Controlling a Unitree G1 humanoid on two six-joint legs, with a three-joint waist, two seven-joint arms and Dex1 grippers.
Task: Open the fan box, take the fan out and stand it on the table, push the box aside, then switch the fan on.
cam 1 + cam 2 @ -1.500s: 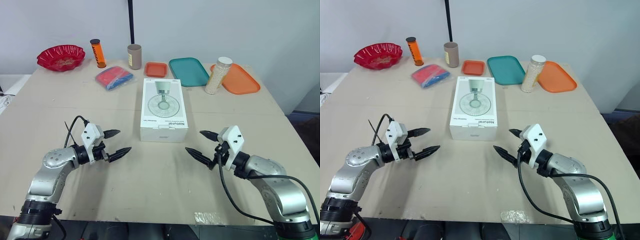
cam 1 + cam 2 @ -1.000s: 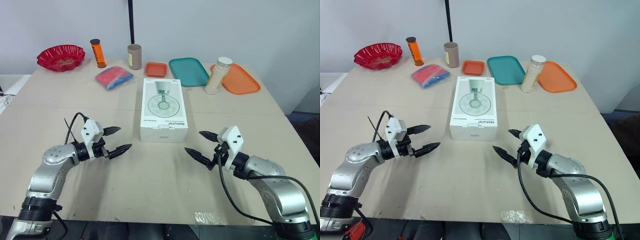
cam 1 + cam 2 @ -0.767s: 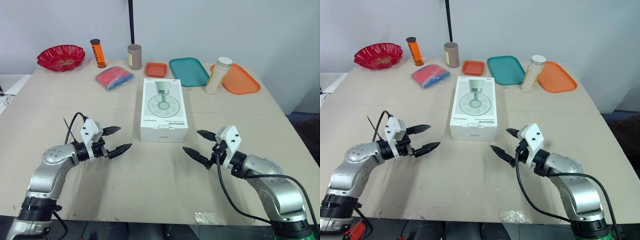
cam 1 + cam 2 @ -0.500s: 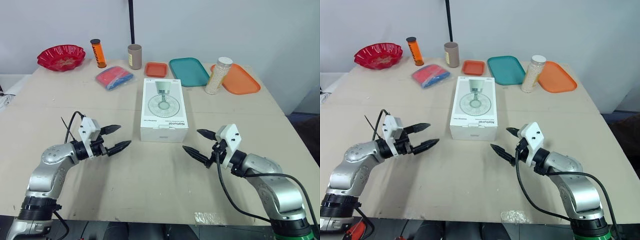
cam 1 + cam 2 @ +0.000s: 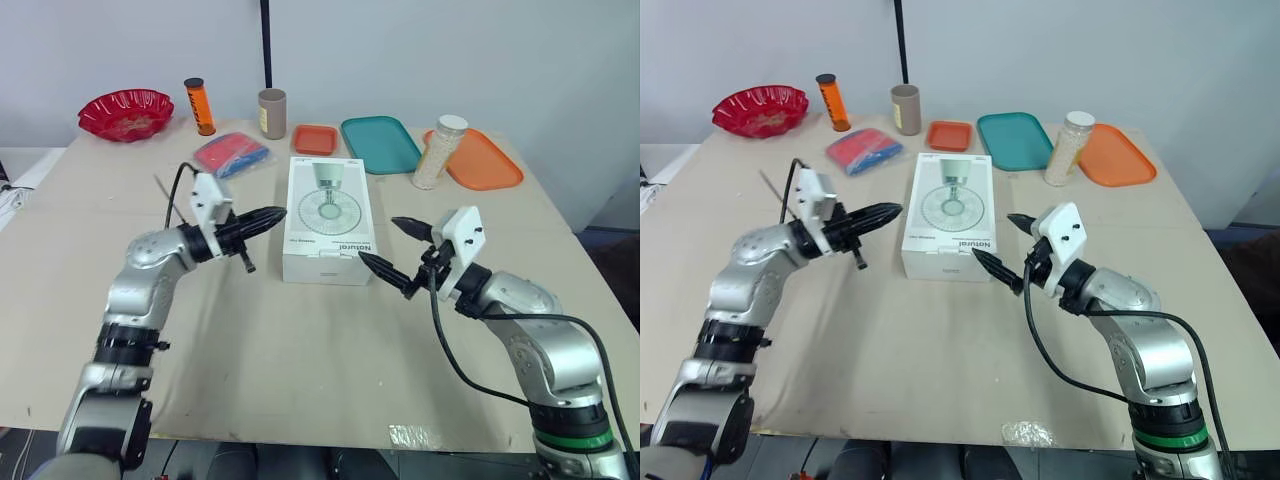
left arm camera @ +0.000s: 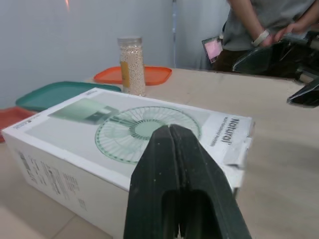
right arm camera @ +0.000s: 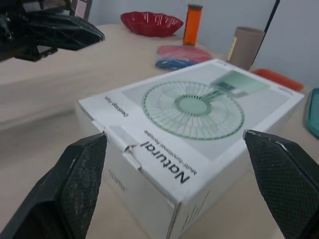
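Left claw (image 5: 278, 213): fingers pressed together, holding nothing. It sits left of centre, tip just beside the box's (image 5: 330, 205) left long side; contact cannot be confirmed. A second ago it hung lower in the frame with fingers apart, well short of the box.

Right claw (image 5: 376, 239): fingers wide apart and empty, at the box's near right corner. It too has come up and inward from the lower right.

Box: flat at centre, fan print upward, still closed; the near end flap (image 7: 117, 135) is tucked in. Judgement: approach complete and opening not yet begun, with the flap end as the likely point of entry.

Worktop (image 5: 300, 360): pale, bare around the box. Along the top of the frame stand a bowl (image 5: 124, 111), bottle (image 5: 198, 105), cup (image 5: 271, 112), packet (image 5: 230, 155), three trays and a jar (image 5: 438, 150). Plain wall (image 5: 450, 50) behind. A person (image 6: 259, 22) stands beyond the right edge.
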